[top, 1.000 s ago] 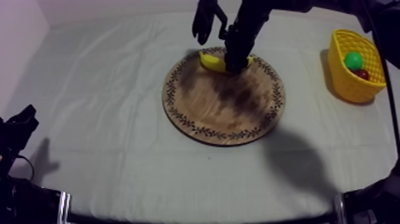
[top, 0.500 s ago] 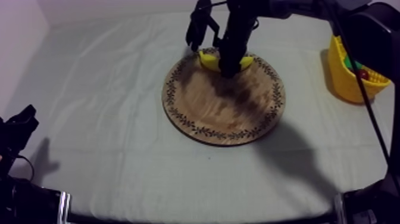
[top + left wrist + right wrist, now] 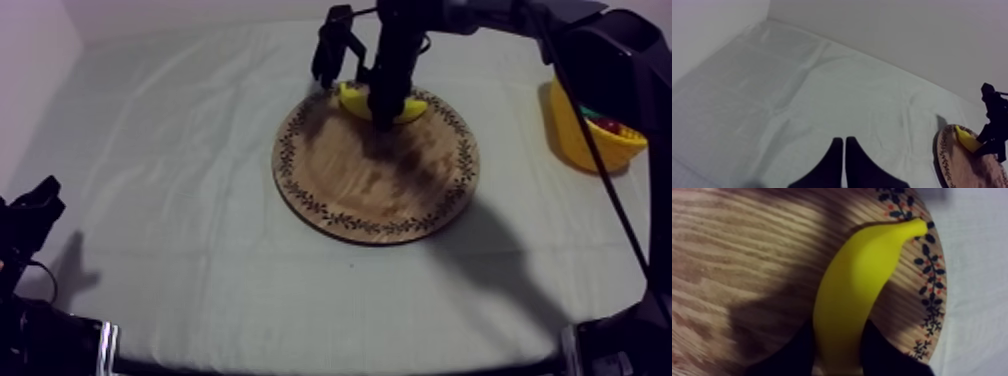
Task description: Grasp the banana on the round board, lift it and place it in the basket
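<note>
The yellow banana (image 3: 352,100) lies at the far edge of the round wooden board (image 3: 375,180). My right gripper (image 3: 386,108) comes down on its middle from the upper right. In the right wrist view the banana (image 3: 857,288) runs between the two black fingers (image 3: 792,355), which press on both its sides over the board (image 3: 747,248); the right gripper (image 3: 839,350) is shut on it. The yellow basket (image 3: 585,145) stands at the table's right, partly behind my right arm. My left gripper (image 3: 30,215) rests low at the left, its fingers (image 3: 834,155) together as a wedge over bare cloth.
A small red fruit (image 3: 609,124) lies in the basket. From the left wrist view the board (image 3: 967,170) with the banana (image 3: 967,141) and the right gripper (image 3: 992,142) on it sit across the cloth, at the lower right edge of the picture.
My right gripper settled lower on the banana. The banana's left end has tipped up slightly. The left arm has not moved.
</note>
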Motion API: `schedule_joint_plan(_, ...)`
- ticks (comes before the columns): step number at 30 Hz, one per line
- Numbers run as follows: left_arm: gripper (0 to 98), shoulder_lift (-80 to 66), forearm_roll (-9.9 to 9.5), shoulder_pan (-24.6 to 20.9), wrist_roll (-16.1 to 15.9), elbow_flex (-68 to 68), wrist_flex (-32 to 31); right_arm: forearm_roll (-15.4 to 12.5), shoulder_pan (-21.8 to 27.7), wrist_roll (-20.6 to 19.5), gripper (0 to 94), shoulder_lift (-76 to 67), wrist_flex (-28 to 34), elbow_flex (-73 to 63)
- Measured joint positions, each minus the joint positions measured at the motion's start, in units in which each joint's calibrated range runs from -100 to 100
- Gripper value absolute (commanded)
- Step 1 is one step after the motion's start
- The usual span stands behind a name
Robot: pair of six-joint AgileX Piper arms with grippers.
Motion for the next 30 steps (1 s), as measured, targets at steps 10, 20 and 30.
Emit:
schedule_joint_plan(10, 0.1, 0.0, 0.00, 0.0, 0.0, 0.0, 0.0, -0.1, -0.8, -0.7, 13.3, -1.9, 0.5, 1.4)
schedule_joint_plan(20, 0.1, 0.0, 0.00, 0.0, 0.0, 0.0, 0.0, 0.2, -1.2, 0.9, 14.6, -18.4, 0.6, 16.0)
schedule_joint_plan(30, 0.1, 0.0, 0.00, 0.0, 0.0, 0.0, 0.0, 2.8, 3.6, 2.4, 14.3, -39.3, 1.1, 35.9)
